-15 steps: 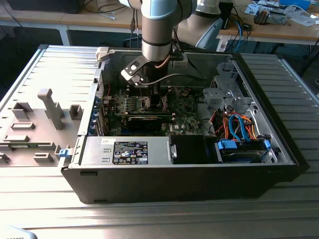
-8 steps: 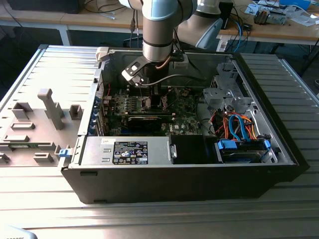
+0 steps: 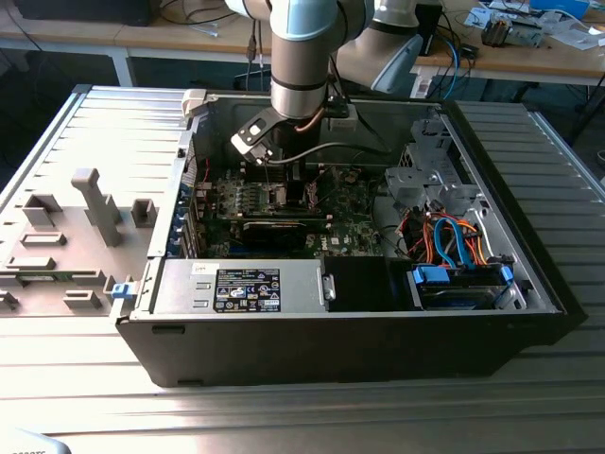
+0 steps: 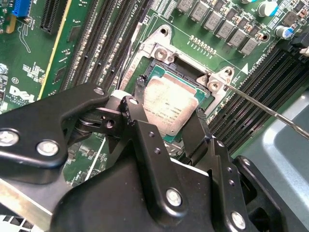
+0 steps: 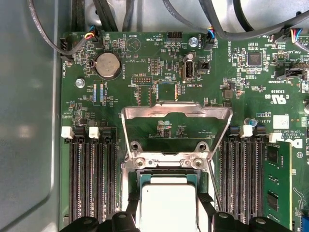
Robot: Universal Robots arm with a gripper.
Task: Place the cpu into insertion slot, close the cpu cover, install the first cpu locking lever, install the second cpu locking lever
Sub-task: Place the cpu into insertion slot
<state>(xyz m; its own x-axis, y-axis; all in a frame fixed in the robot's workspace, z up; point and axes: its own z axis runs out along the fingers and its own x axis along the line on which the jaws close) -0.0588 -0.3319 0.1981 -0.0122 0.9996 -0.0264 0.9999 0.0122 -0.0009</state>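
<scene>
The cpu (image 4: 170,110), a small square chip with a pale metal top, lies in the insertion slot (image 4: 157,48), whose silver rim shows around it. My gripper (image 4: 169,102) reaches down over it with a black finger against each of two opposite chip edges. The first wrist view shows the same: the cpu (image 5: 168,205) sits between the fingers (image 5: 133,208). The cpu cover (image 5: 175,111), a silver frame with a square window, is swung back off the slot. A thin locking lever (image 4: 263,105) sticks out from one corner of the slot. In the exterior view the gripper (image 3: 274,175) hangs inside the open computer case.
Long black memory slots (image 5: 91,179) run along both sides of the socket on the green board (image 5: 145,58). The case holds a power supply (image 3: 246,284), a black expansion card (image 3: 274,230) and a drive bay with blue cables (image 3: 458,255). Grey fixtures (image 3: 95,203) stand at the exterior view's left.
</scene>
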